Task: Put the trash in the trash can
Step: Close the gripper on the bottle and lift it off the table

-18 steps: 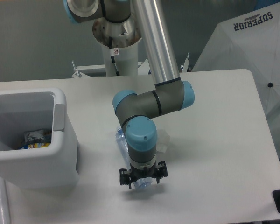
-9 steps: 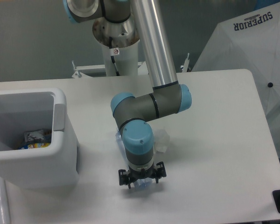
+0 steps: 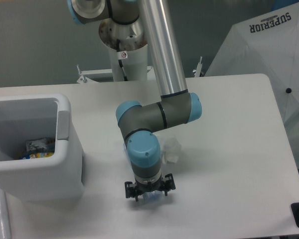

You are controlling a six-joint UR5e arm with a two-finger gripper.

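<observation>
The bottle [image 3: 150, 197] shows only as a small patch of clear bluish plastic under the claw [image 3: 149, 194], with another pale sliver at the left of the wrist; its label is not visible, and the arm covers most of its body. It lies on the counter [image 3: 229, 149], near the front edge and to the right of the trash can [image 3: 37, 149]. The tissue wad [image 3: 172, 151] is a small, wrinkled white lump resting on the counter just right of the arm's wrist housing, partly overlapped by it. The trash can is a boxy, pale grey-white bin with a thick rounded rim, standing at the left of the counter; its left side is cut off by the frame edge, and a yellow and blue printed item [image 3: 39, 147] lies inside at the bottom. The arm descends from its base [image 3: 123, 45] at the top of the view as a long silver tube, bends at a grey elbow joint with blue caps, and turns straight down through a blue-capped wrist so that the claw points at the counter surface. The black fingers sit low, at or just above the counter, straddling the visible end of the bottle. Whether the fingers are pressed onto the bottle or merely placed around it cannot be told, since the wrist blocks the view from above. A white umbrella [image 3: 269, 55] with dark lettering stands beyond the counter's right side.
</observation>
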